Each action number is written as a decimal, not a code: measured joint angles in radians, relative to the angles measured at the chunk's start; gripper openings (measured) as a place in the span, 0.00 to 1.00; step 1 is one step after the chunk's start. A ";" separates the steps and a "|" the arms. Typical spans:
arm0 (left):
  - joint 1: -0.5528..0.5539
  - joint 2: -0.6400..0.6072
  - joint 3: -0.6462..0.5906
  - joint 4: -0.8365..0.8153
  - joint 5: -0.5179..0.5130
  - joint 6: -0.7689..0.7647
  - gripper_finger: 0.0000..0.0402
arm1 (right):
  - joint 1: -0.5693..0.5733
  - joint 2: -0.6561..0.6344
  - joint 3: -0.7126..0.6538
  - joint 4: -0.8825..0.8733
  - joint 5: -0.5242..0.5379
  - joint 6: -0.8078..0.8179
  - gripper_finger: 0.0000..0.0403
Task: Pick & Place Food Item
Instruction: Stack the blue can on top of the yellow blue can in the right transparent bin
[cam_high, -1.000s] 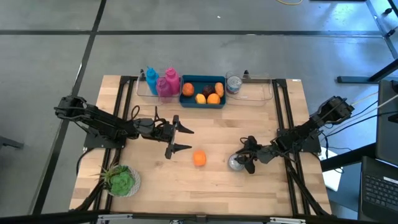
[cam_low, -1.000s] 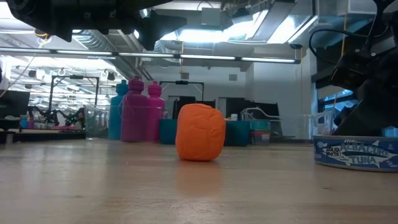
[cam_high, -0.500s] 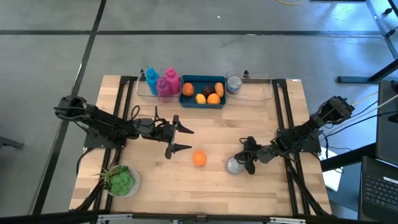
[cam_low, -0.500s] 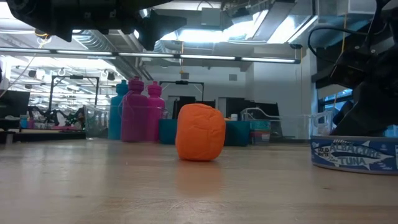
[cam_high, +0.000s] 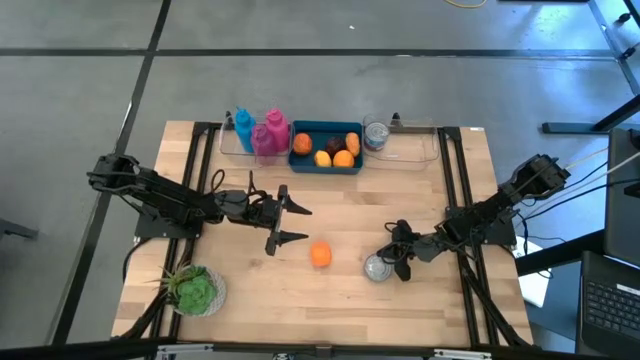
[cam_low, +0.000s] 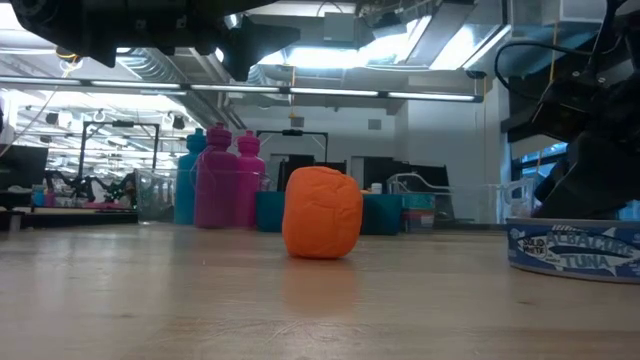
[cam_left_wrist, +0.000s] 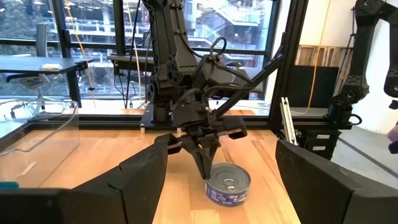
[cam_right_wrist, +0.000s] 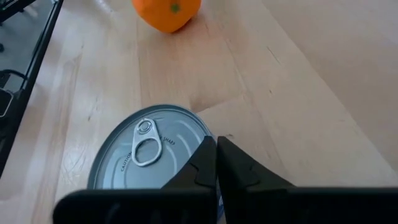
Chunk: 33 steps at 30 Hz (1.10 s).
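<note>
An orange fruit (cam_high: 320, 254) rests on the wooden table near its middle, also seen in the low view (cam_low: 322, 213). To its right a flat tuna can (cam_high: 377, 267) sits lid up. My right gripper (cam_high: 392, 262) is shut, slanting down, its tips at the can's rim on the side toward the table's far edge. My left gripper (cam_high: 303, 224) hovers open above the table, left of the fruit, pointing level toward the right arm. My right gripper's shut fingertips (cam_right_wrist: 211, 152) meet the can at its rim (cam_right_wrist: 208, 132) on the side toward the table's far edge. They slant down from the right. Nothing is between the fingers. The can (cam_left_wrist: 228, 183) sits flat on the table.
A blue bin (cam_high: 326, 148) with several fruits stands at the far edge, beside pink and blue bottles (cam_high: 262, 132) and a second can (cam_high: 376, 135) in a clear tray. A potted plant (cam_high: 195, 290) sits at the near left corner.
My right gripper has shut its fingers without taking hold of the can. The can has slid a little toward the table's left and near edges and stays flat on the wood.
</note>
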 joint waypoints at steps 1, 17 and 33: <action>0.000 0.000 0.000 0.000 0.000 0.000 0.73 | 0.000 0.000 0.000 0.003 -0.004 -0.005 0.00; 0.000 0.000 0.000 0.000 0.000 0.000 0.73 | -0.009 -0.025 -0.004 0.006 0.028 -0.045 0.00; 0.001 0.000 0.000 0.000 -0.002 0.000 0.73 | -0.073 -0.131 -0.004 0.013 -0.020 -0.148 0.00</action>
